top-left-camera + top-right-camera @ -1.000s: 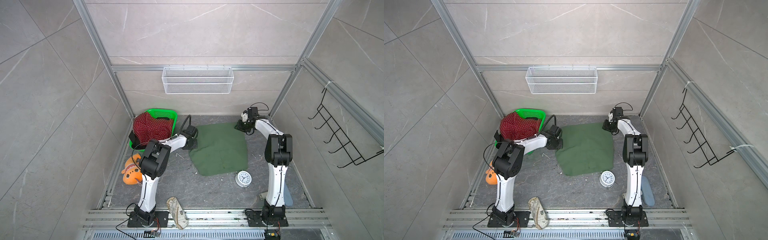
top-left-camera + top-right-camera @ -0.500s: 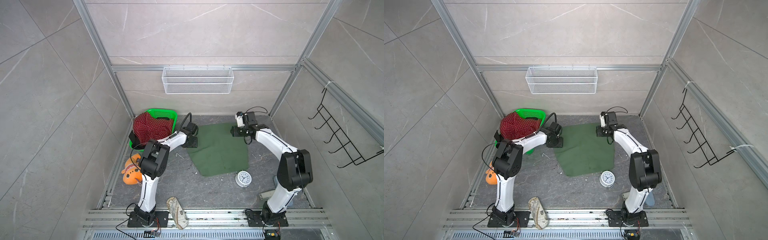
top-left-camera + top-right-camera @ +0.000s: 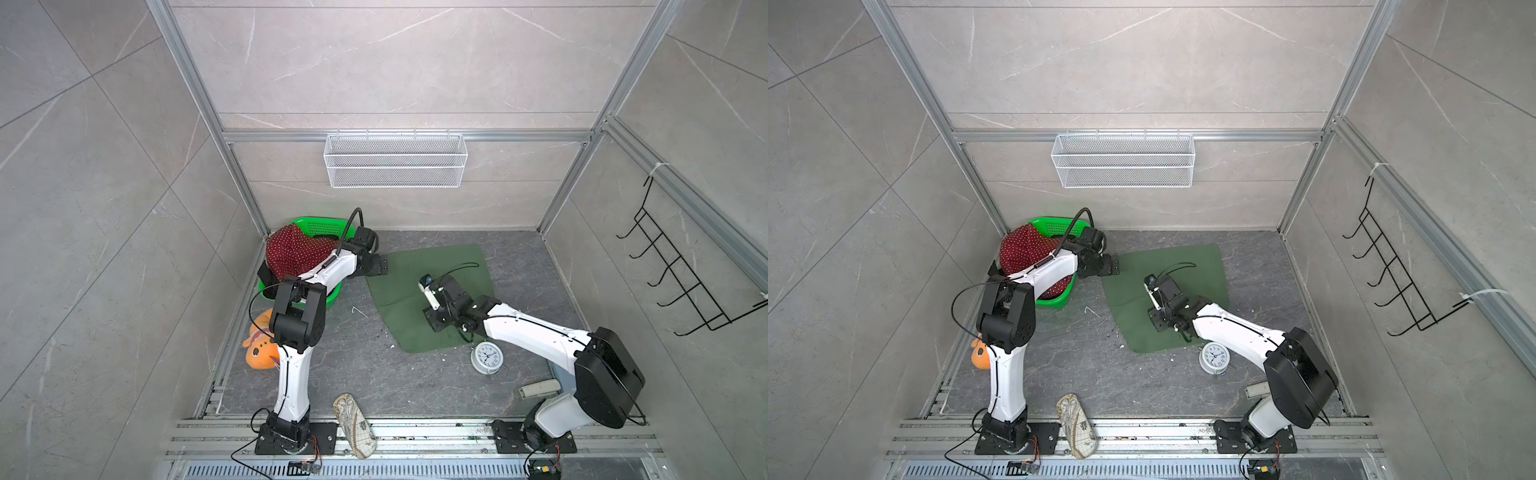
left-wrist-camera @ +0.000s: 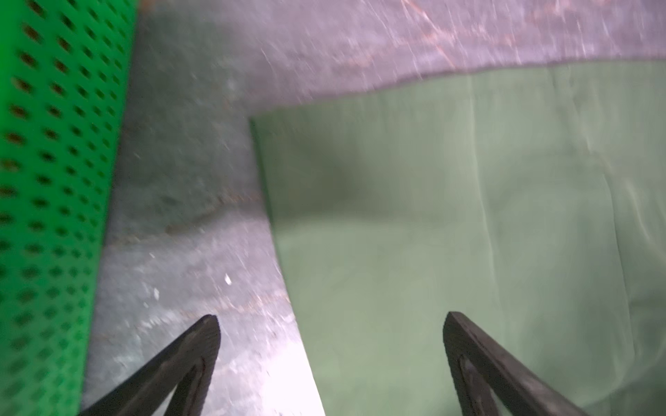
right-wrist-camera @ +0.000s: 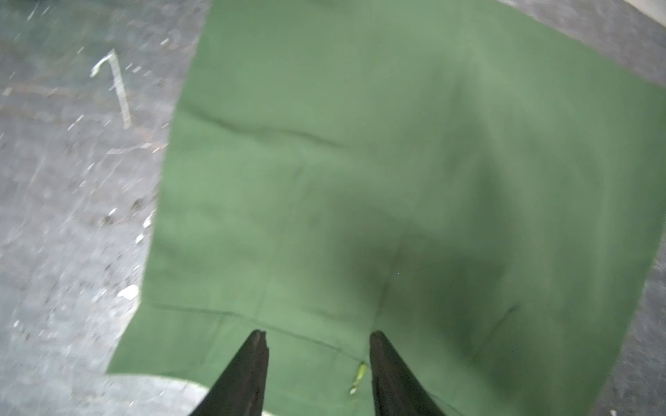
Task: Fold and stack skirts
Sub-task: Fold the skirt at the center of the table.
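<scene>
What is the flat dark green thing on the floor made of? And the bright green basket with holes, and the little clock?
Dark green thing: likely soft woven cloth, matte, with faint creases and a stitched hem. Bright green basket: probably moulded plastic, smooth, slightly shiny, with even rows of holes. Clock: pale case, metal or plastic; too small to tell.

In both top views, the left arm (image 3: 291, 374) and the right arm (image 3: 536, 332) have white tube-shaped links and black, boxy joint housings. Each arm stands on a flat black base plate (image 3: 324, 436). A thick black cable (image 3: 343, 232) arches off the left arm toward 12 o'clock. The fingers (image 4: 187, 360) are dark, narrow wedges with worn edges.
</scene>
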Action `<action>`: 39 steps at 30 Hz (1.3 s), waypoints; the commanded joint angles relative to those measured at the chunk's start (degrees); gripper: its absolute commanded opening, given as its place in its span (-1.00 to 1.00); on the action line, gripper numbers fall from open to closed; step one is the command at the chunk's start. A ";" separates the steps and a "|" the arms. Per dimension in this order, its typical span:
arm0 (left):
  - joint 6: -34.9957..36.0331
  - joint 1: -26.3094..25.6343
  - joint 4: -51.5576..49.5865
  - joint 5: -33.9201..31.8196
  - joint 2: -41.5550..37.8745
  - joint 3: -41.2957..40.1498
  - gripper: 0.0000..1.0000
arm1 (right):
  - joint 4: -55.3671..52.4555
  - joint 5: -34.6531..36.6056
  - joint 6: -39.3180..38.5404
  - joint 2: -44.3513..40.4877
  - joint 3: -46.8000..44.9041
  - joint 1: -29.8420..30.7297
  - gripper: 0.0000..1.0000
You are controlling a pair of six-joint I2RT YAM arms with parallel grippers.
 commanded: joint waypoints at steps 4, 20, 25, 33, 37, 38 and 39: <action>0.63 0.82 1.58 2.22 1.14 1.61 1.00 | -0.04 2.27 0.61 0.77 -1.77 8.50 0.02; 0.53 0.81 3.92 4.54 0.88 -0.91 0.99 | -1.20 6.42 3.57 12.59 4.36 17.28 0.08; 0.80 0.83 4.03 4.62 0.96 -0.77 0.99 | -1.35 6.59 3.54 14.44 5.16 17.45 0.05; 0.93 0.85 4.04 4.84 1.05 -0.40 0.99 | -0.42 6.65 4.18 16.19 5.25 17.70 -0.13; 0.93 0.84 4.08 4.97 1.05 -0.47 0.99 | 0.24 7.16 5.19 16.47 5.04 17.71 -0.40; 0.91 0.84 4.09 5.01 1.14 -0.42 1.00 | 0.30 7.20 5.39 16.34 4.93 17.71 -0.51; 0.89 0.85 4.10 4.97 1.14 -0.46 1.00 | 0.35 7.11 5.50 16.14 4.82 17.71 -0.58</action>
